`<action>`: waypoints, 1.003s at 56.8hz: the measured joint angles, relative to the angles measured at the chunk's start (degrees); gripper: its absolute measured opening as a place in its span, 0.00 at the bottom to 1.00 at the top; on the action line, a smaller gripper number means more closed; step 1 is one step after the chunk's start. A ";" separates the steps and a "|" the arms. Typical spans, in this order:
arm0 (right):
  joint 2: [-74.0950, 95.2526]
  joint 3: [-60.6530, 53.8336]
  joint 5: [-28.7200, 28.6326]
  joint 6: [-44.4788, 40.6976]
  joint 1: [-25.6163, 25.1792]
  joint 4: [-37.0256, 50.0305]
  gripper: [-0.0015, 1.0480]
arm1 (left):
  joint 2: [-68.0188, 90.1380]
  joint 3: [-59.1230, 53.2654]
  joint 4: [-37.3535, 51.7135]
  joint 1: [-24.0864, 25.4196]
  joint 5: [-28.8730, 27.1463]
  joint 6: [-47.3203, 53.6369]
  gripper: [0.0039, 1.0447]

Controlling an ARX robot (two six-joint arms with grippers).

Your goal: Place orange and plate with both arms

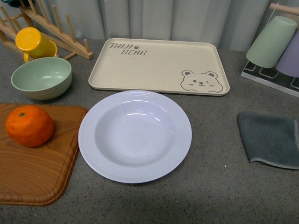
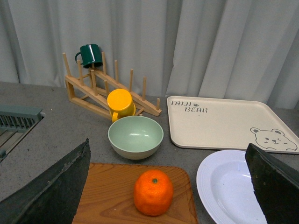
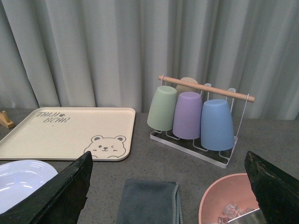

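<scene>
The orange [image 1: 29, 125] sits on a wooden board [image 1: 42, 172] at the front left; it also shows in the left wrist view [image 2: 153, 192]. The white plate [image 1: 134, 135] lies on the grey counter in the middle, in front of the beige bear tray [image 1: 159, 65]. Its edge shows in the left wrist view [image 2: 224, 186] and in the right wrist view [image 3: 21, 179]. Neither arm shows in the front view. My left gripper [image 2: 168, 205] is open and empty, above and in front of the orange. My right gripper [image 3: 168, 205] is open and empty, above the grey cloth [image 3: 148, 201].
A pale green bowl [image 1: 42, 77], a yellow cup [image 1: 35, 43] and a wooden rack [image 1: 51, 28] stand at the back left. A cup rack [image 3: 198, 119] with coloured cups stands at the back right. A grey cloth [image 1: 271, 139] lies at the right. A pink bowl [image 3: 224, 200] is near my right gripper.
</scene>
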 joint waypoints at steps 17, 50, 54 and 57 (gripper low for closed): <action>0.00 0.00 0.00 0.00 0.00 0.00 0.91 | 0.00 0.00 0.00 0.00 0.00 0.02 0.94; 0.00 0.00 0.00 0.00 0.00 0.00 0.91 | 0.00 0.00 0.00 0.00 0.00 0.02 0.94; 0.00 0.00 0.00 0.00 0.00 0.00 0.91 | 0.00 0.00 0.00 0.00 0.00 0.02 0.94; 0.00 0.00 0.00 0.00 0.00 0.00 0.91 | 0.00 0.00 0.00 0.00 0.00 0.02 0.94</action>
